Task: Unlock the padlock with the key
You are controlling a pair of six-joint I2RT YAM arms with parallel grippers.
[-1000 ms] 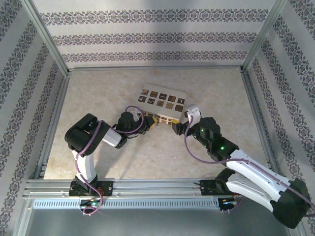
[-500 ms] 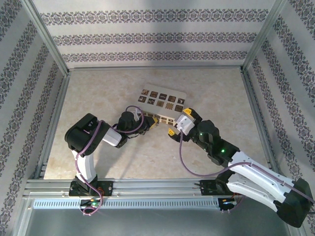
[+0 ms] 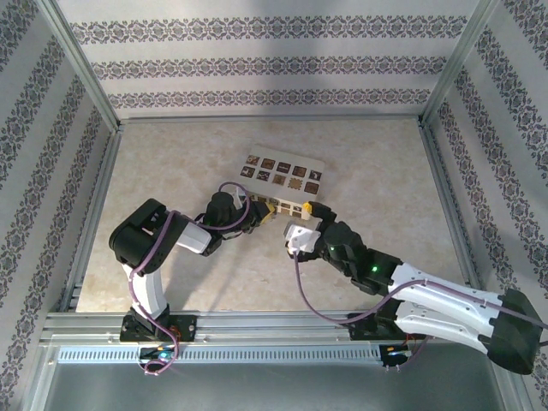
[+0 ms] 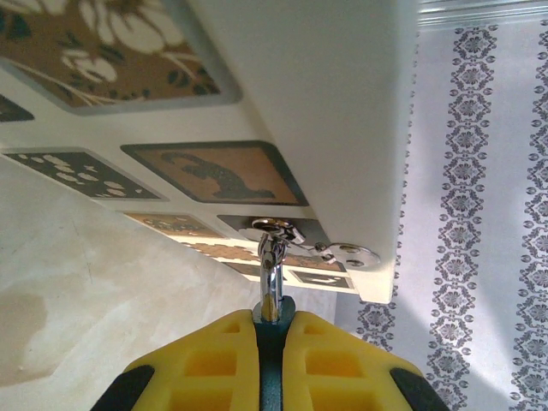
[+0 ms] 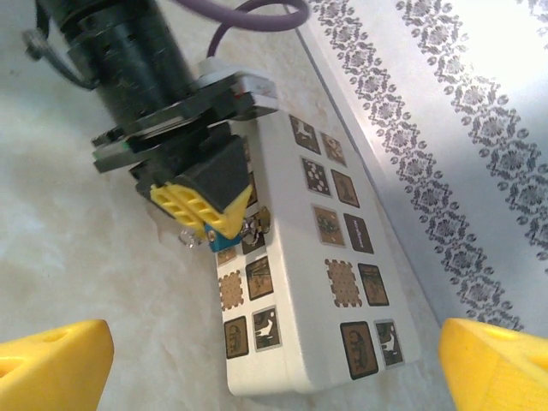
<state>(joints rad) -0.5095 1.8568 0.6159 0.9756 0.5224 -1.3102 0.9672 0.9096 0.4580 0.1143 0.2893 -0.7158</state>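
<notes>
Rails (image 3: 257, 330) of aluminium cross the near edge of the table (image 3: 171, 163) and carry both arm bases. From the base on the left, the left arm (image 3: 150, 248) folds up and reaches toward the middle, with a purple cable (image 3: 163, 257) looped along it. The left gripper (image 4: 271, 342) lies low over the tabletop, its yellow fingers (image 4: 214, 360) clenched tight on the padlock (image 4: 271, 287). The silver shackle sticks out from between the pads, and the right wrist view shows a scrap of the blue body under the fingertips. The shackle meets a silver latch on the near side face of the cream box; how deep it sits I cannot tell. A small silver tab (image 4: 347, 254) lies just beside the shackle.

The right arm (image 3: 445, 304) stretches in from the lower right. The right gripper (image 3: 295, 227) is spread wide and grasps nothing. In its own wrist view its two yellow tips stand far apart, aimed at the box's near end and at the left gripper. In the top view it sits just beside the left gripper, near the box's near right corner; whether a tip touches the block is unclear.

The box, a cream block with two rows of dark brown ornamental squares, lies flat near the middle of the table, slightly skewed, beyond both grippers. Patterned walls (image 3: 274, 64) close the far side
</notes>
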